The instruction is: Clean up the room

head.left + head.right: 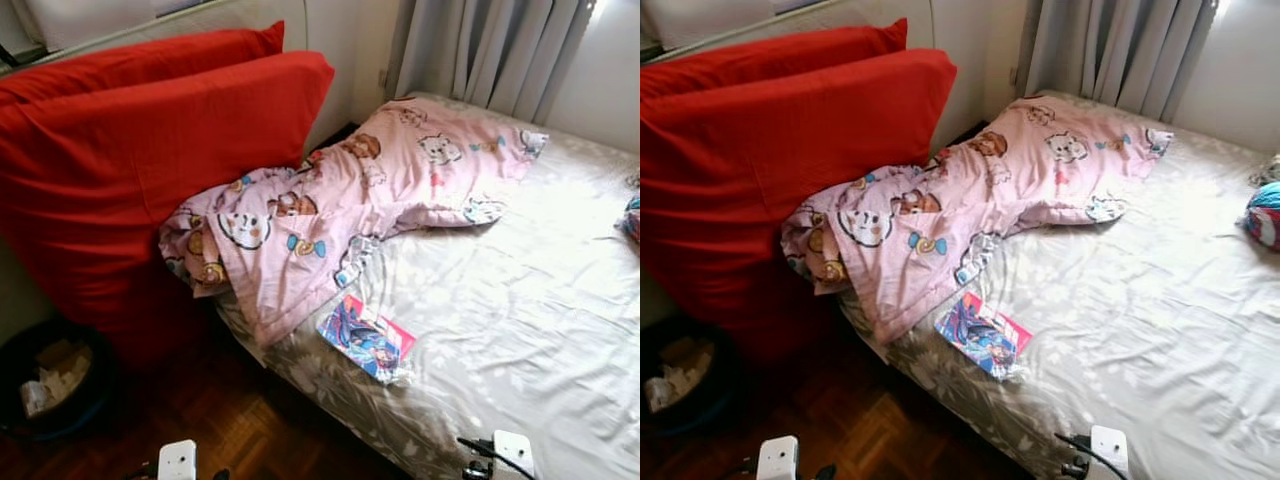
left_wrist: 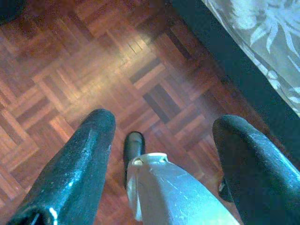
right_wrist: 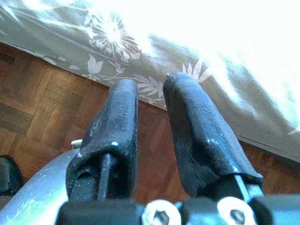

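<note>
Left eye view: a colourful booklet (image 1: pixel 366 337) lies on the bed (image 1: pixel 520 300), just beside the pink blanket (image 1: pixel 340 205). Left gripper (image 2: pixel 161 126) spread, right gripper (image 3: pixel 151 91) nearly closed, both empty.

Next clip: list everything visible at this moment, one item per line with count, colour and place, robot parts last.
Large cushions: two, red, stacked against the wall beside the bed.
Cartoon-print quilt: one, pink, crumpled across the bed's near corner and against the cushions.
Glossy packet: one, blue and pink, flat on the sheet near the bed edge.
Floral bedsheet: one, grey-beige, covering the mattress.
Round toy: one, blue and red, at the bed's far right edge.
Curtains: grey, behind the bed.
Bin: one, dark, on the parquet floor, holding pale scraps.
Left gripper: black fingers open, above the floor.
Right gripper: fingers nearly together, by the bed edge.
</note>
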`<state>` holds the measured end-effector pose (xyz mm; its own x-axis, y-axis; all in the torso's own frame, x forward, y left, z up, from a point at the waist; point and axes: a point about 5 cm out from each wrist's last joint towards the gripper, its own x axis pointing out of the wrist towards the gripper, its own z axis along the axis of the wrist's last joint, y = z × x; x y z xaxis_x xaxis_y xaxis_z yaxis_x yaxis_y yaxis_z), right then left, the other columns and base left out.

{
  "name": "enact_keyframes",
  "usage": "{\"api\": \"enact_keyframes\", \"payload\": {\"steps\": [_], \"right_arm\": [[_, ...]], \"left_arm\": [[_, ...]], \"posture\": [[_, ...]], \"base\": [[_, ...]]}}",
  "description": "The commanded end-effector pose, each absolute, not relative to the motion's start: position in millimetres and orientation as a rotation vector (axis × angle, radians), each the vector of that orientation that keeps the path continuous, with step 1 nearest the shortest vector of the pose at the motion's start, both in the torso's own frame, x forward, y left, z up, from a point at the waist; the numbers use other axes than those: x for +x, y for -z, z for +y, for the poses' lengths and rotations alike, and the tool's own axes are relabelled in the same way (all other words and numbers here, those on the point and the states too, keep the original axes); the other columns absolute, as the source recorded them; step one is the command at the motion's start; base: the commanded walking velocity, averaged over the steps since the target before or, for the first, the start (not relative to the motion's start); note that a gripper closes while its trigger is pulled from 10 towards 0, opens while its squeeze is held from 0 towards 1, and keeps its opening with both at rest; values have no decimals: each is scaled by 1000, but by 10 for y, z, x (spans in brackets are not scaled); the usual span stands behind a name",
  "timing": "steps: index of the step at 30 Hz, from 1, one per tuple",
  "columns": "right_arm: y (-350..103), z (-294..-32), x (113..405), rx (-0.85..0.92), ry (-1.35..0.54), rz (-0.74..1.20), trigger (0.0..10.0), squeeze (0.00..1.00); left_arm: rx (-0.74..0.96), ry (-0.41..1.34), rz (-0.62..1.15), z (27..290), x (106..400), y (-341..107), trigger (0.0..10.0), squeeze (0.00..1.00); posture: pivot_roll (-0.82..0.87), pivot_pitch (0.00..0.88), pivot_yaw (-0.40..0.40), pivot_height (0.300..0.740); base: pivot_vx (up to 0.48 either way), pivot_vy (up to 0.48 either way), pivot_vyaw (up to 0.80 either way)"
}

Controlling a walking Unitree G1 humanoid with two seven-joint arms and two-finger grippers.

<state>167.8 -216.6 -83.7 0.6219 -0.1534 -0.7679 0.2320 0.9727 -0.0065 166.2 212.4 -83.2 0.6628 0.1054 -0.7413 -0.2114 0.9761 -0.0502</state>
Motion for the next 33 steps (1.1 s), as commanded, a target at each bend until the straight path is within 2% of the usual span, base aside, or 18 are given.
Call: {"api": "enact_keyframes", "payload": {"steps": [1,33], "right_arm": [[652,-2158,2084,161,125,835,10000,0],[681,-2101,2056,154,122,850,10000,0]], "left_arm": [[-117,-261,832,2529,1983,614,10000,0],[-74,-241,845,2574,1960,611,10000,0]], "posture": [[-73,0,22,740],[-83,0,59,740]], "base": [[0,0,0],[0,0,0]]}}
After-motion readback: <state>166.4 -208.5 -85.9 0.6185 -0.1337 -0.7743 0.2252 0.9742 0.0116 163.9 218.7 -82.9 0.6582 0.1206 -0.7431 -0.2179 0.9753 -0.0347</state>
